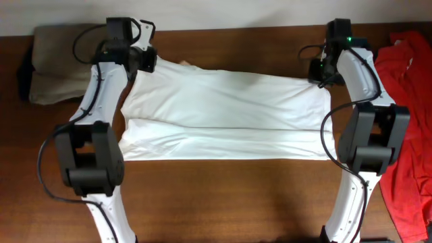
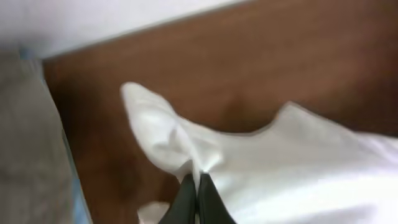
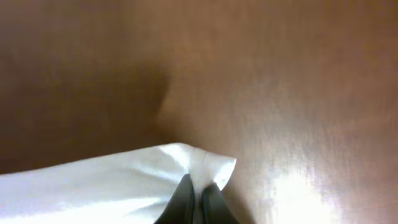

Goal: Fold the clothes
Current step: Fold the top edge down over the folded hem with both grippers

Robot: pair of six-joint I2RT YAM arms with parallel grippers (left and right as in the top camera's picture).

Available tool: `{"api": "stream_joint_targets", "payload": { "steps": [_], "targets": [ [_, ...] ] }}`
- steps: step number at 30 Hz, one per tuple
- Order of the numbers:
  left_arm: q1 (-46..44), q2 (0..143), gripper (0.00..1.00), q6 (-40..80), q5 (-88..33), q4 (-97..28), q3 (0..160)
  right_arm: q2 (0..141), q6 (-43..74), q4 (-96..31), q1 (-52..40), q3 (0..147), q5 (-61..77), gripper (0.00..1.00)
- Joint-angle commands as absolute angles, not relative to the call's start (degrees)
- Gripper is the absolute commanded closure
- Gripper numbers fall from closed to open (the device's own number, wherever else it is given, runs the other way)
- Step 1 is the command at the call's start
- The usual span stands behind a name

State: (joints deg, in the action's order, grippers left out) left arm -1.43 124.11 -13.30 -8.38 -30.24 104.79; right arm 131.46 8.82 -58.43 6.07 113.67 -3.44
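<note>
A white garment lies spread across the middle of the brown table, its near part folded over in a long band. My left gripper is shut on the garment's far left corner; the left wrist view shows the dark fingertips pinching white cloth. My right gripper is shut on the far right corner; the right wrist view shows the fingertips pinching the bunched white corner.
A beige garment lies at the far left of the table. A red garment lies along the right edge. The table's brown wood shows in front of the white garment.
</note>
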Motion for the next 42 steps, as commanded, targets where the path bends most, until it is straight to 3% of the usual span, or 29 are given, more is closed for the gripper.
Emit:
{"api": "stream_joint_targets", "payload": {
  "steps": [1, 6, 12, 16, 27, 34, 35, 37, 38, 40, 41, 42],
  "targets": [
    [-1.5, 120.5, 0.99, -13.7, -10.7, -38.0, 104.8, 131.7, 10.0, -62.8, 6.0, 115.9, -4.6, 0.96],
    [-1.5, 119.9, 0.99, -12.2, -10.7, -54.7, 104.8, 131.7, 11.1, -69.8, 6.0, 116.0, -4.6, 0.96],
    [-1.4, 120.0, 0.99, -11.6, -10.6, -64.4, 104.8, 131.5, 14.5, -81.4, 6.1, 118.3, -4.6, 0.96],
    [-1.3, 120.1, 0.99, -8.6, -4.1, -70.5, 104.7, 131.5, 14.5, -88.7, 7.6, 121.4, -4.5, 0.96],
    [-1.0, 120.1, 0.99, -8.4, -2.3, -71.7, 94.6, 131.5, 14.5, -94.3, 8.3, 120.7, -4.6, 0.96],
    [-0.9, 120.2, 0.99, -7.7, 1.1, -71.5, 91.9, 131.5, 14.5, -95.4, 8.3, 112.9, -4.6, 0.96],
    [-0.7, 120.2, 0.99, -5.6, 3.2, -71.4, 91.9, 131.5, 14.5, -95.4, 8.3, 111.4, -4.6, 0.95],
    [0.3, 120.3, 0.99, -5.1, 3.4, -71.4, 91.9, 131.5, 14.5, -95.1, 8.3, 108.7, -4.6, 0.72],
    [0.7, 120.3, 0.99, -5.2, 3.3, -71.4, 91.9, 131.5, 14.5, -95.0, 8.3, 107.4, -4.8, 0.71],
    [1.5, 120.3, 0.99, -5.2, 3.3, -71.5, 91.9, 131.5, 14.5, -95.0, 8.3, 106.4, -5.2, 0.59],
    [1.6, 120.3, 0.9, -5.1, 3.2, -71.5, 91.9, 131.5, 14.4, -94.6, 8.3, 106.4, -5.2, 0.58],
    [1.6, 120.3, 0.66, -5.2, 3.2, -71.7, 91.9, 131.5, 14.4, -94.1, 8.3, 106.4, -5.3, 0.57]
  ]
}}
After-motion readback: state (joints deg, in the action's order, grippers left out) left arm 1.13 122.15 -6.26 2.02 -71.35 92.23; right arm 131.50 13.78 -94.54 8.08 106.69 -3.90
